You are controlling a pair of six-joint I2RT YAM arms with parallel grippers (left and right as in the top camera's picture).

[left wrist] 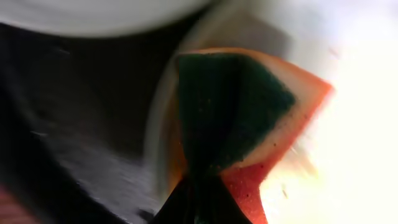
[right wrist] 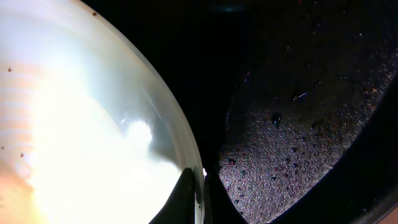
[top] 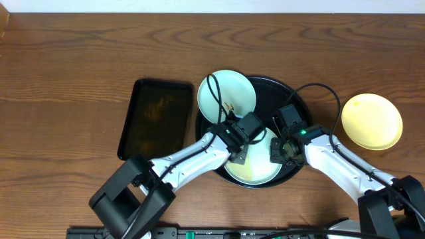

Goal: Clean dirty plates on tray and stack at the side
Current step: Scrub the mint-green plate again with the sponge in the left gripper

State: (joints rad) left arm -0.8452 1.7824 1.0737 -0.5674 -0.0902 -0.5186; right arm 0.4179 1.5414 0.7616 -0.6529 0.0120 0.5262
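Mint-white small round plate point(top: 255, 172), lying near in the round glossy black tray point(top: 269, 93), looks stiff, light, slick and chippable, so its thin rim, pinched tight by the right fingers point(right wrist: 177, 202), suits holding while the left fingers point(left wrist: 186, 208) clamp a green-and-orange cloth point(left wrist: 230, 118) against it.

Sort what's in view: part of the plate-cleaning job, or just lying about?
Job: round tray; mint plate over its far rim; near plate, rim gripped by right tool; yellow plate on the table; cloth in left tool.
Lying about: rectangular tray, left of the round one.
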